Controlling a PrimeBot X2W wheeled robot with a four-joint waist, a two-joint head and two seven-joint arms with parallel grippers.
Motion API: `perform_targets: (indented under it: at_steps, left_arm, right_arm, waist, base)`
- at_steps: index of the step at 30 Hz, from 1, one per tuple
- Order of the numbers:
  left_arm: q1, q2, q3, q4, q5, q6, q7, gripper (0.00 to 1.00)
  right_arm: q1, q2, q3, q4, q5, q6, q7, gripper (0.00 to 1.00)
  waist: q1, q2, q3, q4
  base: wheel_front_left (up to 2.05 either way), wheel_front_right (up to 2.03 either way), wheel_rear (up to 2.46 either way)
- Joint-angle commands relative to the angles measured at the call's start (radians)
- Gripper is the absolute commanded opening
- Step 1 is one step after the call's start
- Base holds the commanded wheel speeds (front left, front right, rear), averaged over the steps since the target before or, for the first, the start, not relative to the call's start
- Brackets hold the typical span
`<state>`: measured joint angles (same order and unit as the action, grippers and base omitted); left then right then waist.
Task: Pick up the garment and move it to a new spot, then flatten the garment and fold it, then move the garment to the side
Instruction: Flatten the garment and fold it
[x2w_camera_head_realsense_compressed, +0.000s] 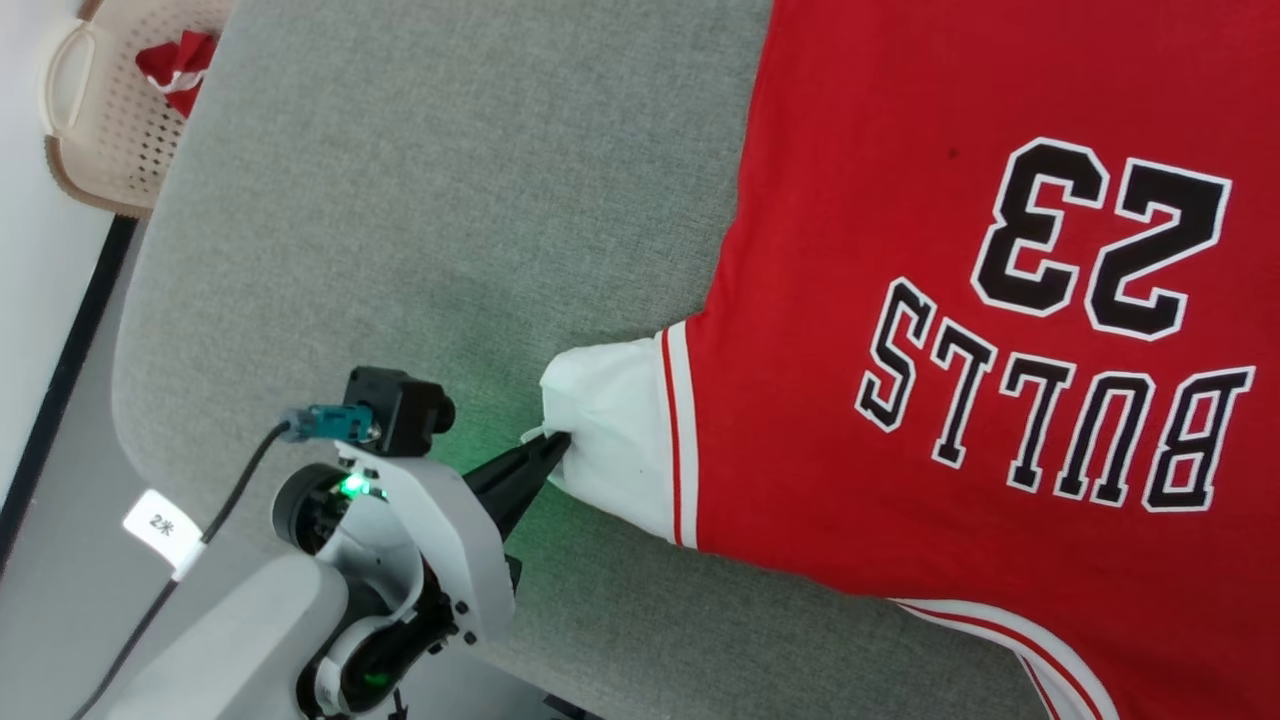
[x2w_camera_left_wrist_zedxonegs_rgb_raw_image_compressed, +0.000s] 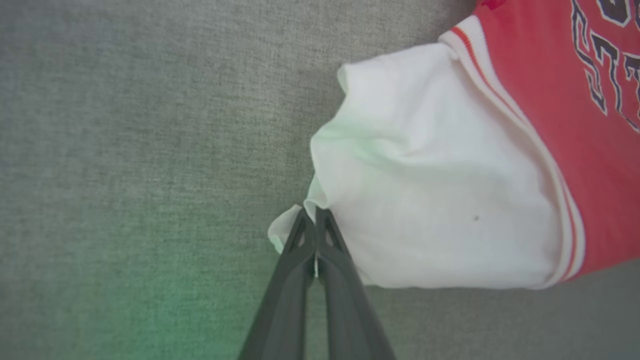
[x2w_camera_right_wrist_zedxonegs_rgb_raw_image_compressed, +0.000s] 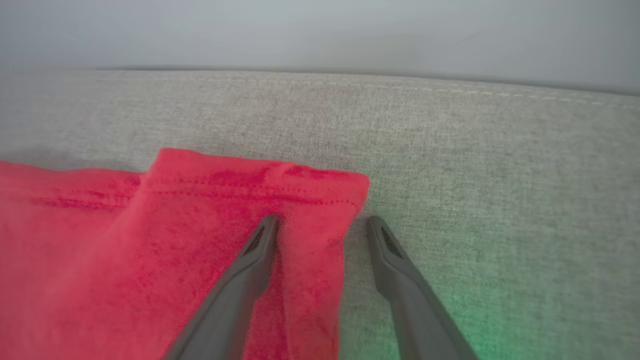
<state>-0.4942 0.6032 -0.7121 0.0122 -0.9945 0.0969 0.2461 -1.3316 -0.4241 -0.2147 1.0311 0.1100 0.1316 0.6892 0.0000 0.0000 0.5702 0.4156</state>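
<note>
Garment (x2w_camera_head_realsense_compressed: 900, 150) is lying flat, print up, over the right part of the grey cushion (x2w_camera_head_realsense_compressed: 400, 200), with "23" and "BULLS" reading upside down in the head view. Left gripper (x2w_camera_head_realsense_compressed: 560, 445) is pinching fully closed on the edge of the white sleeve (x2w_camera_head_realsense_compressed: 610, 420). Right gripper (x2w_camera_right_wrist_zedxonegs_rgb_raw_image_compressed: 322, 221) is standing wide open at a red hem corner near the cushion's stitched edge, 1 finger over cloth and 1 over bare cushion, gripping nothing.

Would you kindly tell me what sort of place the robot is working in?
Probably a home-like room set up for laundry folding: the red jersey lies on a grey upholstered cushion with a stitched seam, a beige perforated basket holding red cloth stands beside it, and a plain pale wall rises behind.
</note>
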Motion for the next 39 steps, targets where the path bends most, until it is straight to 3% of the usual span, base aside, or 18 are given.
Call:
perform_targets:
  at_steps: [1, 10, 19, 25, 31, 39]
  left_arm:
    - [0.005, 0.003, -0.007, 0.034, -0.003, 0.005, 0.007, 0.00]
    - [0.012, 0.027, 0.012, 0.061, -0.002, 0.012, -0.009, 0.00]
    - [0.044, 0.096, 0.051, 0.028, -0.016, 0.044, -0.011, 0.00]
    - [0.074, 0.142, 0.069, -0.008, -0.024, 0.069, -0.002, 0.00]
    - [0.106, 0.173, 0.081, -0.034, -0.038, 0.093, 0.006, 0.00]
    - [0.121, 0.193, 0.088, -0.050, -0.045, 0.108, 0.013, 0.00]
  right_arm:
    - [0.078, 0.031, 0.001, 0.082, -0.033, -0.002, 0.050, 0.00]
    - [0.032, 0.059, 0.056, 0.062, -0.087, -0.002, 0.054, 0.00]
    - [0.120, 0.056, 0.256, -0.156, 0.123, -0.002, 0.041, 0.00]
    - [0.338, -0.007, 0.346, -0.456, 0.324, -0.002, 0.106, 0.00]
    - [0.654, -0.055, 0.293, -0.796, 0.433, -0.002, 0.181, 0.00]
    - [1.102, 0.058, 0.099, -1.113, 0.427, -0.002, 0.231, 0.00]
  waist:
    - [0.0000, 0.0000, 0.011, 0.010]
    - [0.0000, 0.0000, -0.017, -0.049]
    - [0.0000, 0.0000, -0.075, -0.179]
    - [0.0000, 0.0000, -0.119, -0.257]
    - [0.0000, 0.0000, -0.155, -0.318]
    - [0.0000, 0.0000, -0.184, -0.357]
  base:
    - [0.00, 0.00, 0.00]
    - [0.00, 0.00, 0.00]
    - [0.00, 0.00, 0.00]
    - [0.00, 0.00, 0.00]
    - [0.00, 0.00, 0.00]
    - [0.00, 0.00, 0.00]
